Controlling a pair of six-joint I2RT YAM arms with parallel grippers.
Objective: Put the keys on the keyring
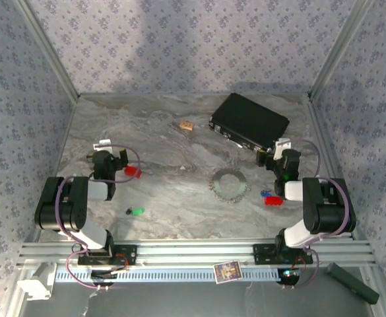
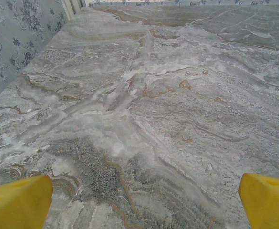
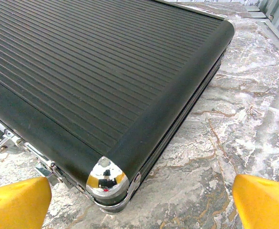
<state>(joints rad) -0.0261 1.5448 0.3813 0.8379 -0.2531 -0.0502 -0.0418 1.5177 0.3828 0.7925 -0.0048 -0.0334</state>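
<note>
Right tool rearward-right of keyring; apart

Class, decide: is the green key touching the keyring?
Apart. The top external view shows the green key lying well to the left of the keyring, with a wide stretch of bare table between them.
</note>
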